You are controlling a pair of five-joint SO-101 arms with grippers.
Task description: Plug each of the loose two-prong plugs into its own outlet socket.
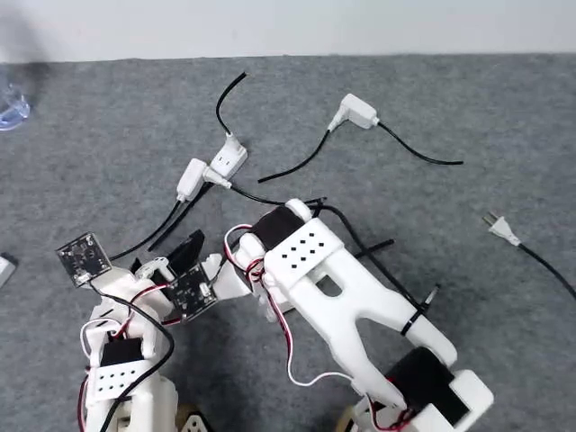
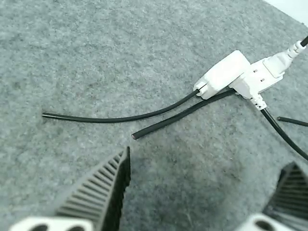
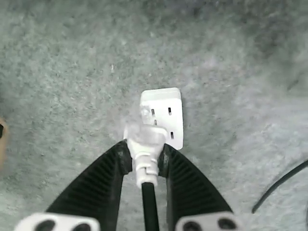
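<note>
right gripper [image 3: 144, 148] pinching plug [image 3: 141, 132] by white outlet socket [image 3: 169, 115], left gripper [image 2: 208, 161] spread above black cords [image 2: 159, 113]

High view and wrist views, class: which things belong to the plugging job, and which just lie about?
Job: loose two-prong plug; far white socket; two white connector pairs; held plug in right gripper; slotted socket before it.
Lying about: clear object; small white piece, both at left edge.

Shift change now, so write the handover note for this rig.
Left end effector: open, empty, over the mat near two joined pairs.
Right end effector: shut on held plug, its tip at a socket; seating unclear.
Done: those pairs, seemingly a third pair too.
Left: seat held plug, then the loose plug.
</note>
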